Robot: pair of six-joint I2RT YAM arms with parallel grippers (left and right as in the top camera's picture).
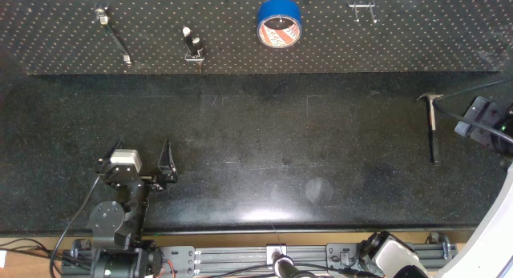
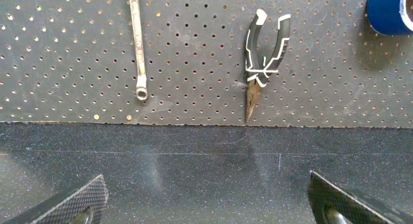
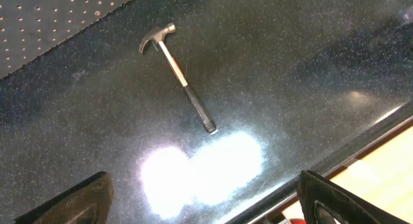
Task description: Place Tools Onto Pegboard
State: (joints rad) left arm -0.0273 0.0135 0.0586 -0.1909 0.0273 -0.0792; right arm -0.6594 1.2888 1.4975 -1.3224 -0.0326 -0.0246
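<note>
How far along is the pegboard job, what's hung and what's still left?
Done: the wrench, pliers and blue tape roll hang on the pegboard. In hand: nothing; the left end effector and right end effector are both open and empty. Left: the hammer lies on the table, and a bare hook waits on the board.

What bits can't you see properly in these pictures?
- Blue tape: left wrist view, cut off by the corner.
- Wrench: left wrist view, one end cut off by the edge.
- Pliers: left wrist view, handles hide what they hang on.
- Metal hook: top view, too small to tell its shape.
</note>
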